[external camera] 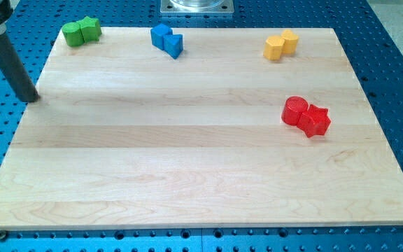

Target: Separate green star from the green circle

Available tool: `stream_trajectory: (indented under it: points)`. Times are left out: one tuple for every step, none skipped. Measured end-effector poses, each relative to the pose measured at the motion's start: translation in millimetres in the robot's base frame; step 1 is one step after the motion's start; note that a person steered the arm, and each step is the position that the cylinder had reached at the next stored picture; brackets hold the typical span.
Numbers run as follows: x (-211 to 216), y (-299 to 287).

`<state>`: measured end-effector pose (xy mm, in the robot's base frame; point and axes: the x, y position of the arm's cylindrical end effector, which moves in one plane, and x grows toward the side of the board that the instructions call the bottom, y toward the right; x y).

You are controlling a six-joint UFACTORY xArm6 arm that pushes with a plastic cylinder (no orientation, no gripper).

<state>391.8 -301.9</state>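
Observation:
The green circle (71,33) and the green star (89,29) sit touching each other at the top left corner of the wooden board (201,175), the circle on the left. My tip (30,99) is at the board's left edge, below and to the left of the green pair, well apart from them. The dark rod rises from it toward the view's top left.
A blue pair of blocks (167,40) sits at the top centre. A yellow pair (281,45) sits at the top right. A red circle (295,110) touches a red star (316,120) at the right. A metal base plate (197,6) is above the board.

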Motion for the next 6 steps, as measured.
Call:
stream_trajectory:
  points:
    - [4,-1]
    - [7,-3]
    - [-18,-3]
    - [-37,-3]
    - [-40,-2]
    - [-61,-2]
